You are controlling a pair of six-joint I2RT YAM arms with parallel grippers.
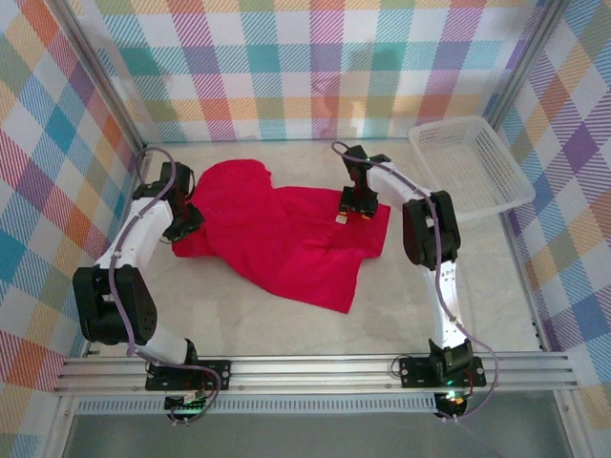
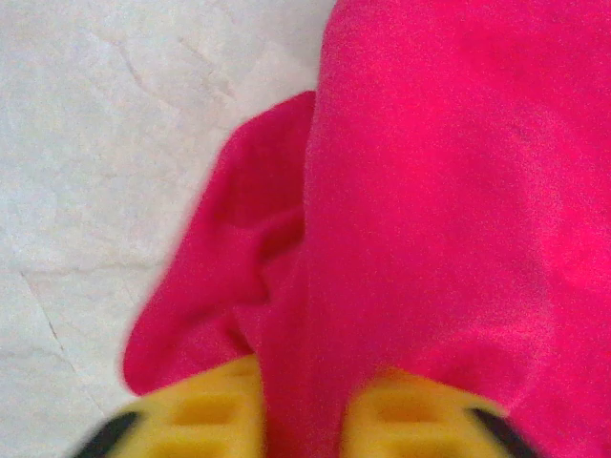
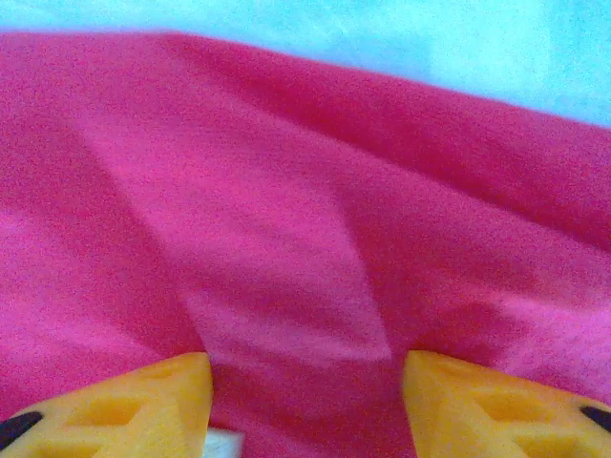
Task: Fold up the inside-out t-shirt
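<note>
1. Yellow fingers (image 2: 205,415) of my left claw (image 2: 305,425) have the inside-out t-shirt (image 2: 430,191) running between them, narrow gap; pinched or loose, I cannot tell.
2. My right claw (image 3: 305,401) stands wide over the t-shirt, gripping nothing.
3. From above, the t-shirt lies crumpled at the middle of the pale surface (image 1: 286,324).
4. White mesh basket (image 1: 473,162) sits at 2 o'clock.
5. Plaid walls (image 1: 315,67) close the surface from 9 through 12 to 3 o'clock.

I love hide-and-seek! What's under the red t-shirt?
The red t-shirt lies on the pale table, which shows all around it. The part right beneath the cloth is covered, so anything hiding there cannot be seen.
</note>
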